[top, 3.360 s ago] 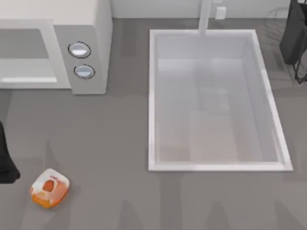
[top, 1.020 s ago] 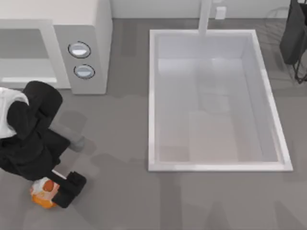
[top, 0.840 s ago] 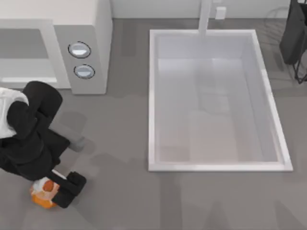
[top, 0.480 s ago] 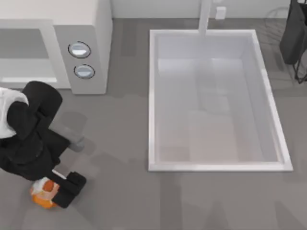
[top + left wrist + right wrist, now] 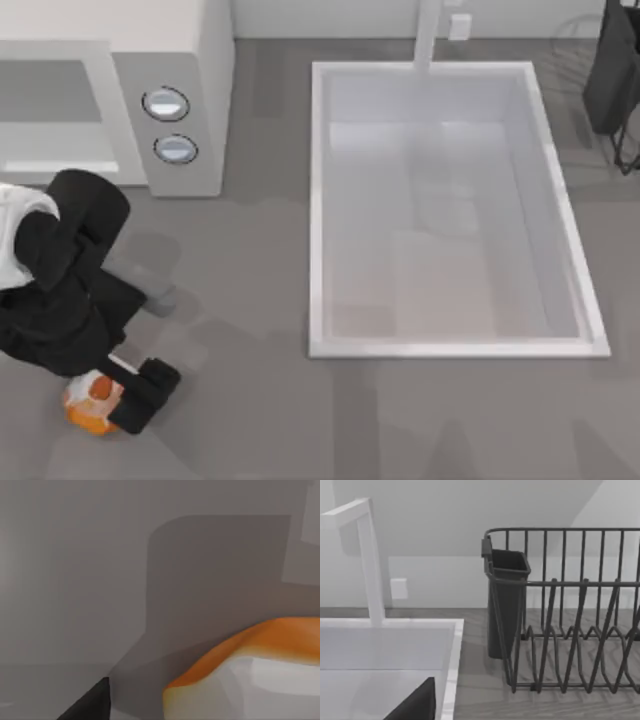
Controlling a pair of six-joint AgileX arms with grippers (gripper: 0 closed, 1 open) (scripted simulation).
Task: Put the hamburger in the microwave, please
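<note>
Left gripper point(image 5: 112, 395) down on the hamburger point(image 5: 88, 405) in the lower left of the top view.

Can't tell how wide the claw is or if it's actually got a grip, the arm covers most of it. Burger sits on the counter point(image 5: 250, 400), well below the microwave point(image 5: 170, 90) in the upper left. Right arm point(image 5: 612, 70) parked upper right by the sink point(image 5: 318, 200).

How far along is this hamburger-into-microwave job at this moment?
Early stage. Done: the left gripper is down over the hamburger at the table's near left. In hand: the grasp itself; the hamburger sits on the table, and I cannot tell whether the grip has closed. Left: lifting it and carrying it to the microwave at the far left. The right arm is parked at the far right.
</note>
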